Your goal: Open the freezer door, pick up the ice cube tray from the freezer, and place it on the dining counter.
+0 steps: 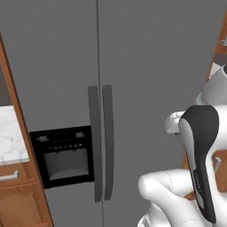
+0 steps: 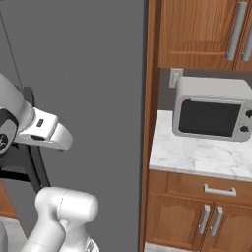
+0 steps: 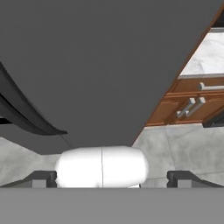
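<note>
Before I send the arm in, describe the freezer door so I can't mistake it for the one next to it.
Find the tall grey side-by-side fridge between the wooden cabinets. The freezer door is its narrower left-hand panel, shut, with a long dark vertical handle along its inner edge. Unlike the plain grey door beside it, it carries a black water and ice dispenser panel low down.

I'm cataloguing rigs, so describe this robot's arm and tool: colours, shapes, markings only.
The arm is glossy white, built of rounded, bulbous segments with faint seams. One link carries a long black tapered panel edged in grey. Another white link has a small dark slot. The tool has two small dark grey blocky fingertips. No cables show.
</note>
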